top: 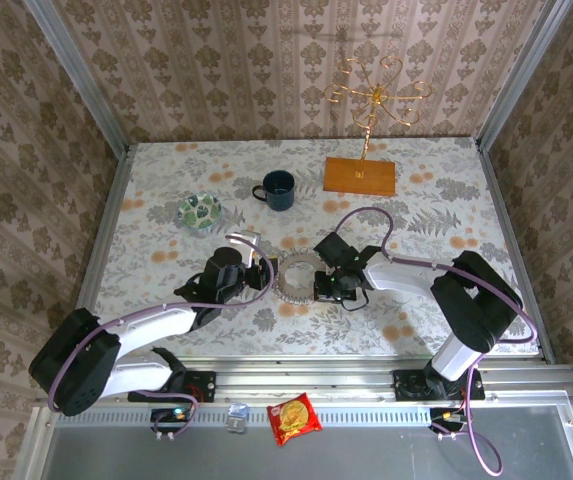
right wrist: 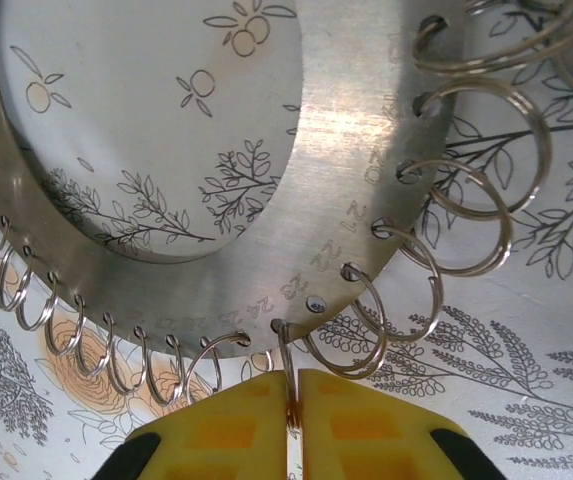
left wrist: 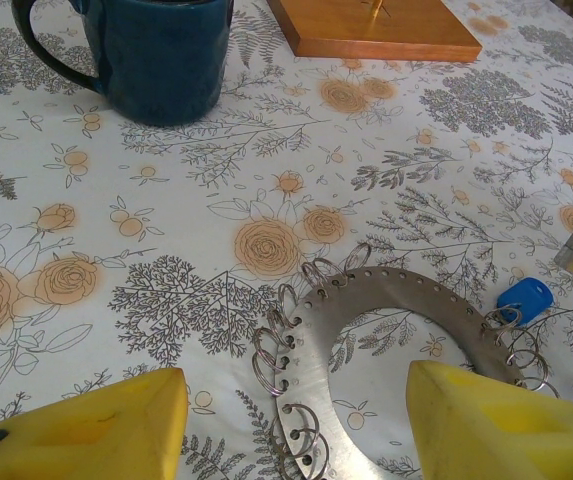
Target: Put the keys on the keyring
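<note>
Far side of keyring [left wrist: 396, 290] — blue mug [left wrist: 166, 60], wooden base [left wrist: 366, 25].

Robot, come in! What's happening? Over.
Right fingers shut on a loop of the keyring. Left fingers open, near it. Blue key by its edge. Nothing in the way.

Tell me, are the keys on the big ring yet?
Nothing is clearly done: the blue key lies at the edge of the keyring, and I can't tell if it's hooked on. In hand: the right hand pinches one small loop on the rim; the left hand hovers open. Left: threading keys on.
</note>
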Controlling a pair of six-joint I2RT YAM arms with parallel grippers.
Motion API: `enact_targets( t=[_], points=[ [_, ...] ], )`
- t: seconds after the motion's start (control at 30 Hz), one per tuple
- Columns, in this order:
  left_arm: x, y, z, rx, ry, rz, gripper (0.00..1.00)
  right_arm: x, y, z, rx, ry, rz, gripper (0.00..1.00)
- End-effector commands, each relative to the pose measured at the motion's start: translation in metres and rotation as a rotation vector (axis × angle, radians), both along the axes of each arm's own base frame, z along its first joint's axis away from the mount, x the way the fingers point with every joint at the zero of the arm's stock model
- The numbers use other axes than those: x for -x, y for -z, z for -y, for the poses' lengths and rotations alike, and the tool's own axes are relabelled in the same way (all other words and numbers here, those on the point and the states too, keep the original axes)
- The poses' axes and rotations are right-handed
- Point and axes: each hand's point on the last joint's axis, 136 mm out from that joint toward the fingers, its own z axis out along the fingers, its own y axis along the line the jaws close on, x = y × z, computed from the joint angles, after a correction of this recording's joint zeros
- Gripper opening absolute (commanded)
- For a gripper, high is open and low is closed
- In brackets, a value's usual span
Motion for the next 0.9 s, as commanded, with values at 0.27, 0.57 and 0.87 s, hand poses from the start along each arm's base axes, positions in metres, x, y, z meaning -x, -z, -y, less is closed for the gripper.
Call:
enact_targets(
  t=[0.27, 0.57, 0.87],
  points=[
    [0.0, -0.017, 0.0, 0.022, 0.003, 0.063, 0.6, -0.006, -0.037, -0.002, -0.003, -0.116, 0.139, 0.0],
    [0.003, -0.053, -0.009, -0.053, 0.047, 0.222, 0.6, -0.022, -0.118, -0.005, -0.041, -0.385, 0.574, 0.0],
    [0.005, -0.079, -0.016, -0.147, 0.126, 0.343, 0.59, -0.034, -0.172, -0.013, -0.015, -0.632, 0.931, 0.0]
  ],
)
